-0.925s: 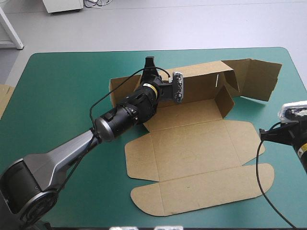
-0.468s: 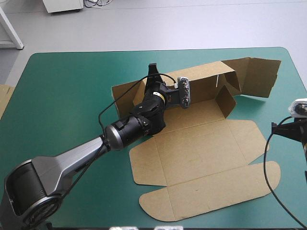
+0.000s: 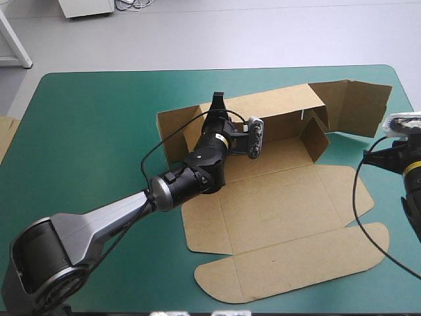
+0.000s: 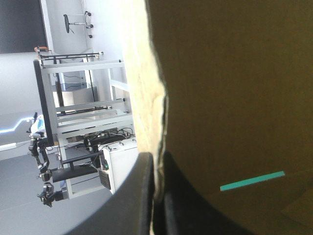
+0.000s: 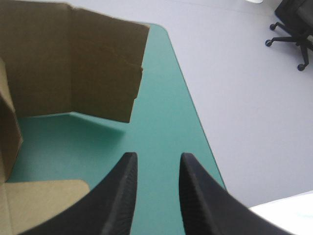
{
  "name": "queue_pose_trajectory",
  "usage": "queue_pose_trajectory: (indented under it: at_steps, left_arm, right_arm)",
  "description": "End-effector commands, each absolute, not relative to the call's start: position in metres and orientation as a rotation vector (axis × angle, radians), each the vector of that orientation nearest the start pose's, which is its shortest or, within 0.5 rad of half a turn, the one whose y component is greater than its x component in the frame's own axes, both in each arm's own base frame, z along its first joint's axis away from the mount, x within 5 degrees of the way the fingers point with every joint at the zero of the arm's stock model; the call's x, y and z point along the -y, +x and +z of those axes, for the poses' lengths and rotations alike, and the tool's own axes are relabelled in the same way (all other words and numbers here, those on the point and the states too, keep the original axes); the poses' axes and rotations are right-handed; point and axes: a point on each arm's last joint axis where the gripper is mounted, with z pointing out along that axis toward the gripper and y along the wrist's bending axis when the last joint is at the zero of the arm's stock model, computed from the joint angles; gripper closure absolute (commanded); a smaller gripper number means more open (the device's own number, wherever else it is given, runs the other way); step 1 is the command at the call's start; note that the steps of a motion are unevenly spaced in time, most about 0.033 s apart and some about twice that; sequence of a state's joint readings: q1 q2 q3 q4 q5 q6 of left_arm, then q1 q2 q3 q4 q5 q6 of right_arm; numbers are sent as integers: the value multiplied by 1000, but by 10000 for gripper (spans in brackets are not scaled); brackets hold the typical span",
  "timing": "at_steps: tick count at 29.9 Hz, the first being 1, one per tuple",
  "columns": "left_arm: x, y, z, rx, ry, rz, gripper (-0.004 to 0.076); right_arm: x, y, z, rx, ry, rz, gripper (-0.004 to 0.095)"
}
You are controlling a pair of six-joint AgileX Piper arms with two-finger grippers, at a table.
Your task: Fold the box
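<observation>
Folding stage: you are early in it, by my reading. The flat-cut brown cardboard box [image 3: 276, 210] has its long back wall [image 3: 276, 108], side flaps and right end wing stood up.
Box position: it lies from the middle to the right of the teal-green table cover [image 3: 92, 131], with the back wall toward the far edge. The rounded front panels [image 3: 289, 263] lie flat toward the near edge.
Left gripper [image 3: 216, 104]: your black fin-shaped fingers are clamped on the top edge of the back wall, toward its left end. The left wrist view shows the board's edge pinched between them [image 4: 157, 164].
Right gripper [image 3: 380, 157]: it holds nothing and its fingers stand apart [image 5: 156, 159]. It sits over bare cover at the table's right edge, near the bent end wing [image 3: 358, 105] that stands by the far right corner.
Side flaps: the right side flap [image 3: 316, 138] stands upright at the wall's right end. The left side flap [image 3: 174, 131] stands angled beside your left arm.
Next move: I judge you should hold the wall steady with the left. Bring the right in to turn the end wing and right side flap inward so a side wall can be raised over them.
Container: no tray is formed yet. The floor panel [image 3: 276, 155] is bare board with nothing in it.
Table's left edge: a sliver of more brown board [image 3: 5, 135] shows there.
</observation>
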State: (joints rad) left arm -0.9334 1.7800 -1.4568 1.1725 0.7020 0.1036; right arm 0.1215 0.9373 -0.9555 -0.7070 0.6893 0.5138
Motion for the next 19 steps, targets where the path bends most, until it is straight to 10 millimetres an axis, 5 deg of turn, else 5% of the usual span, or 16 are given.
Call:
queue_pose_trajectory:
  at_steps: [1, 12, 19]
  left_arm:
    - [295, 279, 331, -1303, 1571, 756, 734]
    - [298, 280, 334, -1284, 1496, 728, 734]
    - [298, 280, 335, -1285, 1473, 711, 734]
  right_arm:
    - [29, 192, 413, -1874, 97, -424, 635]
    - [51, 251, 419, -1919, 188, -291, 669]
    - [68, 291, 442, -1921, 222, -171, 686]
